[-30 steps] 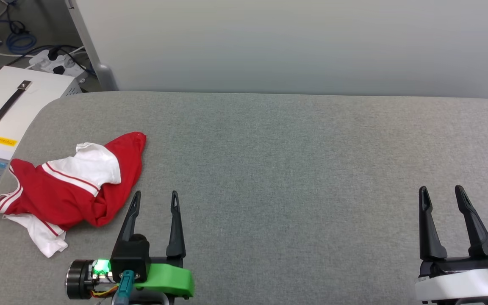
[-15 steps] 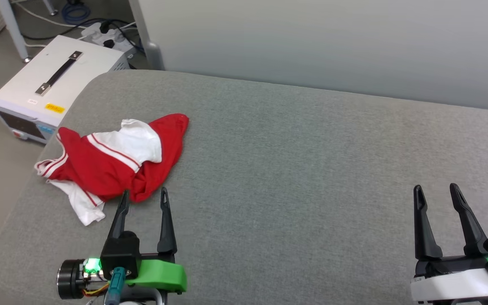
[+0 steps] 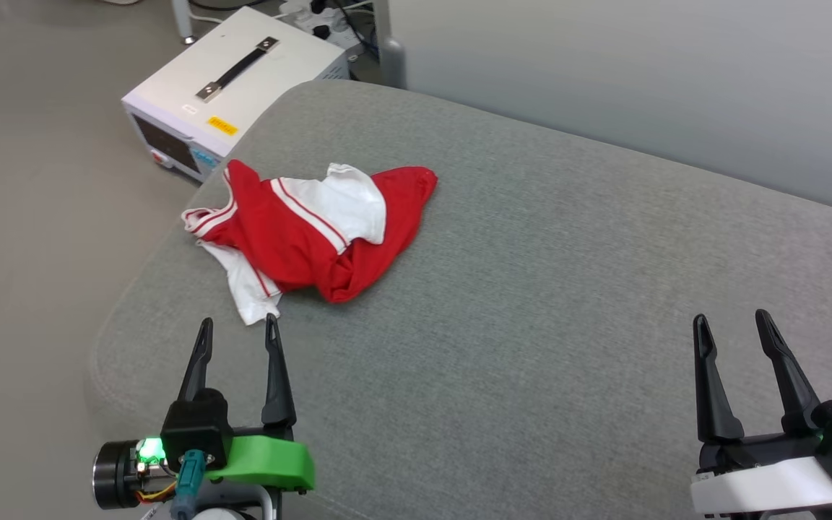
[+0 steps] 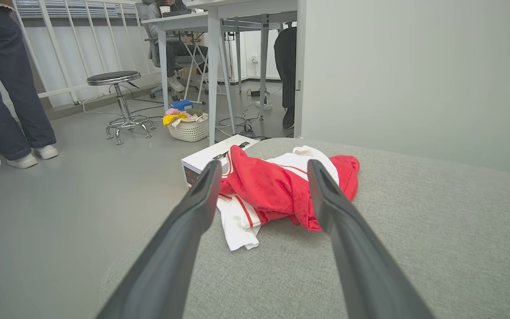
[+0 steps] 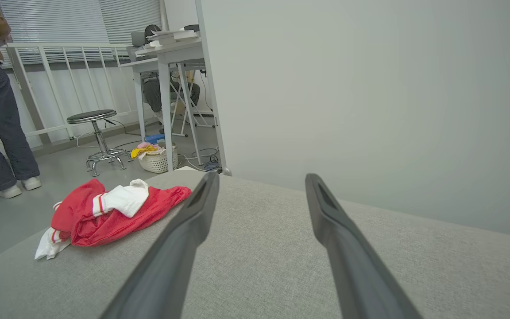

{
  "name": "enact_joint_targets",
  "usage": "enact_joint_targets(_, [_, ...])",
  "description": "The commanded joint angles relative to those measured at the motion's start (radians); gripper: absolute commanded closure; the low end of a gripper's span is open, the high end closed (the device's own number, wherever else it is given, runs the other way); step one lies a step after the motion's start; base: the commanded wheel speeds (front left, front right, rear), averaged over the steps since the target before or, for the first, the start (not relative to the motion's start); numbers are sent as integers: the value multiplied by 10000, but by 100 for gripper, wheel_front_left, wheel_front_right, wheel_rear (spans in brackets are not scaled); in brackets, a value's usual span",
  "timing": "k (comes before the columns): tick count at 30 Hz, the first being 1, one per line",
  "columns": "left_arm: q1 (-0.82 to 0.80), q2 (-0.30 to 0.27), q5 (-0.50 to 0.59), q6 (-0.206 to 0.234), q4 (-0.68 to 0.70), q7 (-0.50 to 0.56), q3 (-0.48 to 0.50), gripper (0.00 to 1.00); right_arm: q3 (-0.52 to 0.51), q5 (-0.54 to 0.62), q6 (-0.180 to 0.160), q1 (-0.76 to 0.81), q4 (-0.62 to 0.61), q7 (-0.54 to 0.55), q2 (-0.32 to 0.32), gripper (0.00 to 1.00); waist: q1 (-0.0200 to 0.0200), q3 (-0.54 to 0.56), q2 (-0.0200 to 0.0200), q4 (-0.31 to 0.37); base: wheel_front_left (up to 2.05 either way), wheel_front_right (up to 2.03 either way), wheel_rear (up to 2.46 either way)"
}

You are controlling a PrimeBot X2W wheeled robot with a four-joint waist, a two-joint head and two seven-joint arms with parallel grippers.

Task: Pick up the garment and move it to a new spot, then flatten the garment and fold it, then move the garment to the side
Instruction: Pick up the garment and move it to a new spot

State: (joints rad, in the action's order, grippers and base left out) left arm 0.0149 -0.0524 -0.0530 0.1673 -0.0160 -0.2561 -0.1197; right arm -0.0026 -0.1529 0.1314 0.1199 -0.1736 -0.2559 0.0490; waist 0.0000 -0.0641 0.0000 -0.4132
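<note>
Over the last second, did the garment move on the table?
No. The garment keeps its crumpled shape and its place near the table corner beside the white box; the camera turned, shifting the whole picture.

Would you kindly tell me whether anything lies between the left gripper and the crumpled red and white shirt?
Nothing visible does. The left gripper is open and points at the garment, with just a short stretch of bare grey cushion between it and the garment's near edge.
</note>
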Motion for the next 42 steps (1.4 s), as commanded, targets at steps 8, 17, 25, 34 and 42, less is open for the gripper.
enact_joint_targets(8, [35,22,-191,93,-13,-57,86,0,128,119,-7,-70,-42,-59,12,0,0,-107,0,-1796,0,0,0])
enact_joint_targets(17, [109,22,-477,89,-56,-57,235,0,295,185,-7,-136,5,-59,12,0,0,-149,0,-2015,0,0,0])
enact_joint_targets(25, [-979,-4,-494,-730,-182,-57,804,0,447,357,-7,-266,-45,-59,12,0,0,-426,0,-1495,0,0,0])
enact_joint_targets(34, [-4076,-445,-1018,-2303,-1159,-57,2163,0,552,1022,-7,-1130,-492,-59,12,0,0,-1927,0,-315,0,0,0])
enact_joint_targets(42, [-6901,-1557,-2053,-2938,-3155,384,1979,0,562,1528,-7,-1950,-929,-59,38,0,0,-3352,0,461,0,0,0])
